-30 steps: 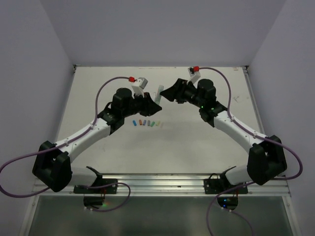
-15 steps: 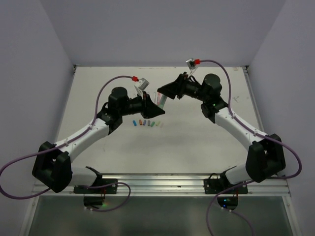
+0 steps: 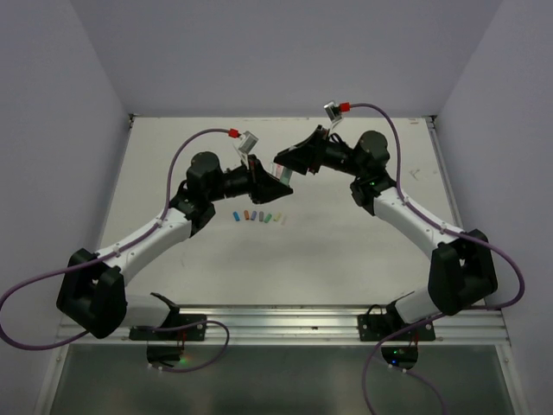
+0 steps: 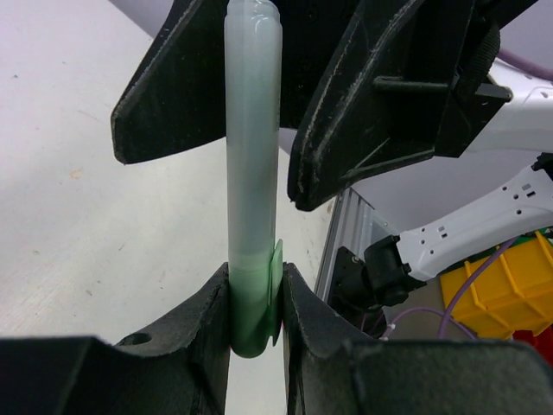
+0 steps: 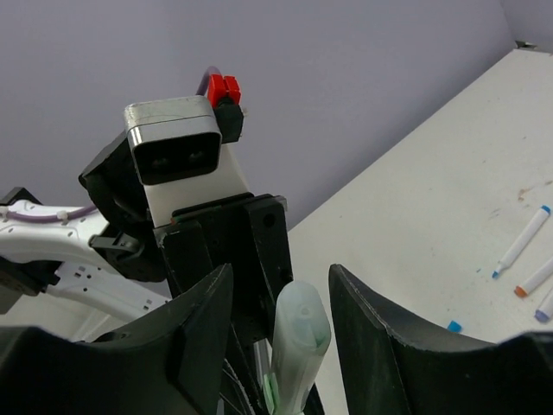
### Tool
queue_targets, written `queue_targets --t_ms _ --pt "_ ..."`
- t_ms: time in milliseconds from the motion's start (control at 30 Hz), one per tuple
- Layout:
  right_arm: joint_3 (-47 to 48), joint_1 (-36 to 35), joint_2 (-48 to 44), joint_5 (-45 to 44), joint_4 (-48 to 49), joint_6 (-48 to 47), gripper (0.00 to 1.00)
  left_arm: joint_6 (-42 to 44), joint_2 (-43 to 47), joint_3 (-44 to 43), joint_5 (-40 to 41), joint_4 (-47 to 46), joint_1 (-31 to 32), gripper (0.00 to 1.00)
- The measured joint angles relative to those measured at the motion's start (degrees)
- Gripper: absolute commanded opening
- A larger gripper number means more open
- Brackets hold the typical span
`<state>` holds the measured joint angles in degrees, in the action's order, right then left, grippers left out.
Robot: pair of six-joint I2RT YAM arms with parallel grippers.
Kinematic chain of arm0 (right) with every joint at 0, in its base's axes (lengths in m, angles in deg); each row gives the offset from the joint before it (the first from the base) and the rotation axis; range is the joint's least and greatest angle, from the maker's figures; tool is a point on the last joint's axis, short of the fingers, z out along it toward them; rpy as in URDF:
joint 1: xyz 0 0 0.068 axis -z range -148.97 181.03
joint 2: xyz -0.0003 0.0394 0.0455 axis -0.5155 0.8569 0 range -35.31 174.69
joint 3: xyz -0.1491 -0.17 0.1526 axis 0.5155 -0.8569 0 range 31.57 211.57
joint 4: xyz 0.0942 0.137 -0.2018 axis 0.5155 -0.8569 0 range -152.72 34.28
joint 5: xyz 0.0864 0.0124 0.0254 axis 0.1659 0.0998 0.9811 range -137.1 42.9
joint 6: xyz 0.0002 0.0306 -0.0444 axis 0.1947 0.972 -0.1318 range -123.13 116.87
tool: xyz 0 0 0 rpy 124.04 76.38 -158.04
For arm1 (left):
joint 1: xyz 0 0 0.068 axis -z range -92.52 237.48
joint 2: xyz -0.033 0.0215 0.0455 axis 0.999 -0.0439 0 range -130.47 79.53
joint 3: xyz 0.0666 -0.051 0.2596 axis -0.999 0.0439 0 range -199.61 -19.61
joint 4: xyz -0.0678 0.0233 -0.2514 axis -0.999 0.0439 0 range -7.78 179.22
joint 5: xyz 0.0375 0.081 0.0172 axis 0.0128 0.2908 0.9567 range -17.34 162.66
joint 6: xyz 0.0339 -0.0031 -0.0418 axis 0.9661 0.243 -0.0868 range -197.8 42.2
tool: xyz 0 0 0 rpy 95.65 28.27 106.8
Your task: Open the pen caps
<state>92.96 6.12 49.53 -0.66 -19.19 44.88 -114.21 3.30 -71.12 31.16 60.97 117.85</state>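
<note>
Presently: mint-green pen (image 4: pixel 252 173), lower end clamped in left claw (image 4: pixel 257 290); upper end, its plain barrel, between the parted fingers of right claw (image 5: pixel 278 290), above bench (image 3: pixel 346 251). Recommended: close squarely, pull straight along the pen, left grip firm.

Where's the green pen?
The pen is mid-table in the top view, behind the loose caps: green end clamped in the left gripper, far end inside the open right gripper.

No word, brand, number or sign can be read in any view. The mint-green pen (image 4: pixel 252 173), close before the left wrist camera, shows only plain plastic. The pen caps (image 3: pixel 257 216), just toward 9 o'clock of the worktop's (image 3: pixel 346 259) centre, are too small from above to show print, if they carry any.
</note>
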Motion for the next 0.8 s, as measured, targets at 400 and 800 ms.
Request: queue_targets --t_ms 400,800 --pt "0.0 0.1 0.9 1.5 1.9 1.4 0.35 -2.0 -0.8 0.0 1.0 -2.7 -0.1 0.00" --pt "3.4 0.3 5.7 4.7 3.8 3.9 0.00 -2.0 -1.2 0.1 0.9 -3.4 -0.8 0.00"
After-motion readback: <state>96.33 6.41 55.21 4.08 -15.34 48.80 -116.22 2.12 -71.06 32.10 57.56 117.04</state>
